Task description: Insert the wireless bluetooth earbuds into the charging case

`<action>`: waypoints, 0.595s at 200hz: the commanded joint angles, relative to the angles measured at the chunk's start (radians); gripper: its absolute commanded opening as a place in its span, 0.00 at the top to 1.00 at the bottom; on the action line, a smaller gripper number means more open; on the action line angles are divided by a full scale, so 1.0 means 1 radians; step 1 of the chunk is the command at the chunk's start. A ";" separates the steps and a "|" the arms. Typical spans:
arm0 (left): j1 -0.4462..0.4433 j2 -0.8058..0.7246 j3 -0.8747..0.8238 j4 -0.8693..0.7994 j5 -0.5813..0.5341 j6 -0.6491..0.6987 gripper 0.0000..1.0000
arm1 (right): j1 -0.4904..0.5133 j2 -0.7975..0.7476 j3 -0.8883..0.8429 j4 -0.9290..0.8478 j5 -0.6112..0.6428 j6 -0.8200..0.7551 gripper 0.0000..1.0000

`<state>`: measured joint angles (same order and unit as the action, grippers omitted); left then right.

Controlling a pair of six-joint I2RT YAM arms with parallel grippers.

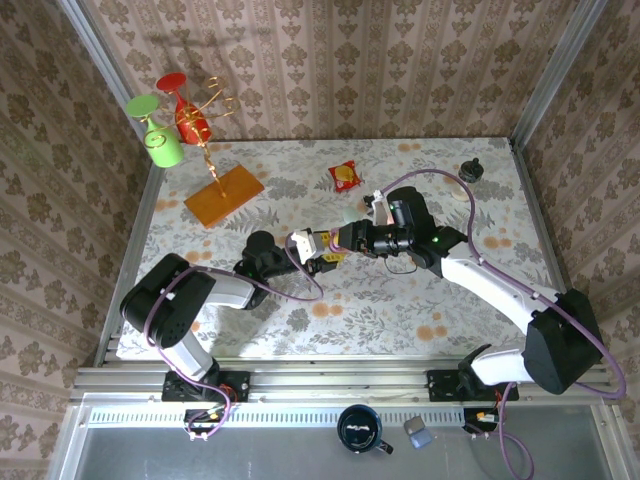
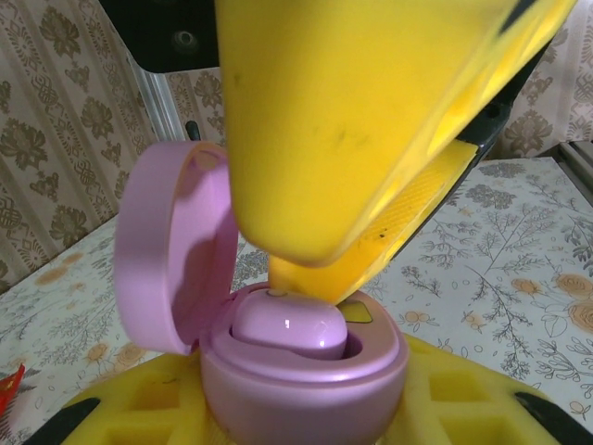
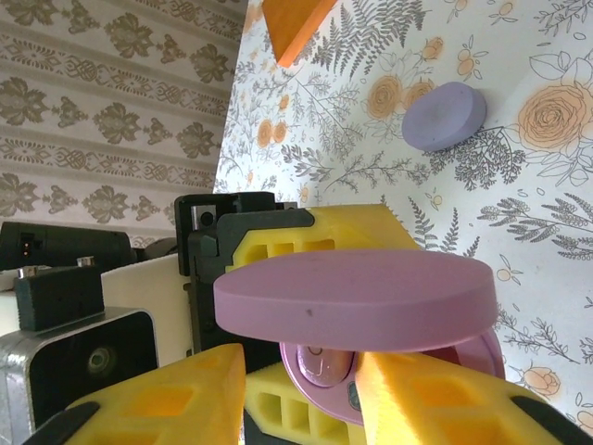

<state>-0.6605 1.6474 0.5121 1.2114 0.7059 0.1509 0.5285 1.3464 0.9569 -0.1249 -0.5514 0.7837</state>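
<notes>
Left wrist view shows the light, slick pink earbud [image 2: 287, 332] seated in the open charging case [image 2: 310, 394] that the left gripper [image 2: 301, 413] clamps, right gripper [image 2: 296, 264] narrowly parted just above; likely best pinched across its sides.

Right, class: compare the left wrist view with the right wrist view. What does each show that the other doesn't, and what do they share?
Left wrist view: the inner face of the open lid and the right gripper's finger from outside, looming overhead. Right wrist view: a purple disc and an orange board on the table, plus the left arm's camera housing. Shared: the pink charging case, held by the left gripper, with a pink earbud seated inside.
</notes>
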 commanded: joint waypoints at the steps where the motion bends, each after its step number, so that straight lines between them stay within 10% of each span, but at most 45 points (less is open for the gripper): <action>1: 0.001 -0.035 0.007 0.060 0.000 -0.015 0.80 | 0.004 -0.035 0.029 -0.085 0.050 -0.036 0.57; 71: 0.078 -0.120 -0.076 0.071 0.004 -0.044 0.79 | -0.069 -0.184 -0.062 -0.111 0.213 -0.118 0.50; 119: 0.099 -0.210 -0.148 0.067 0.005 -0.075 0.79 | -0.188 -0.008 -0.069 -0.042 0.132 -0.165 0.49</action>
<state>-0.5648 1.4849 0.3946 1.2369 0.7063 0.1139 0.3855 1.2308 0.8951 -0.2047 -0.3923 0.6693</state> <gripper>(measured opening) 0.357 0.508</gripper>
